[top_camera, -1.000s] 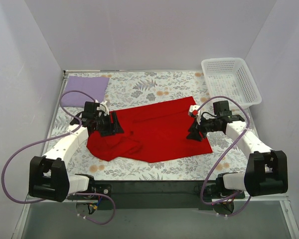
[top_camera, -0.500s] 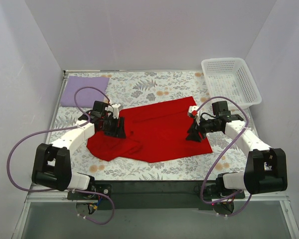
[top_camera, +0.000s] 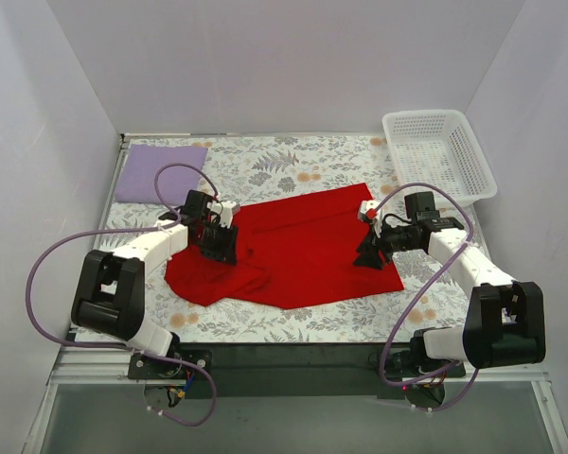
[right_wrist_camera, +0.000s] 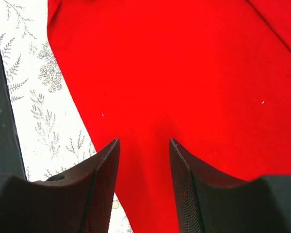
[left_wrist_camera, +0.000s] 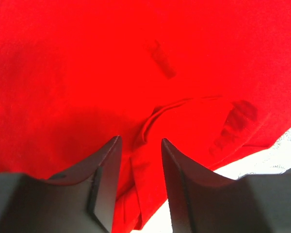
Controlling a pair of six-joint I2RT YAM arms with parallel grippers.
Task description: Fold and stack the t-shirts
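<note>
Lavender cloth, the folded t-shirt [top_camera: 161, 172], lies flat beyond the far-left corner of the red t-shirt [top_camera: 303, 251]; we judge it the stack base. The left gripper [top_camera: 222, 248] hangs over the red t-shirt's bunched left end, jaws part open astride a raised fold, gripping nothing. The red t-shirt's long axis runs near-left to far-right; its collar direction cannot be told. The right gripper [top_camera: 367, 255] sits over its right edge, jaws part open and empty, apparently placed for a 2-handed lift. The basket [top_camera: 439, 151] stands beyond its far-right corner.
</note>
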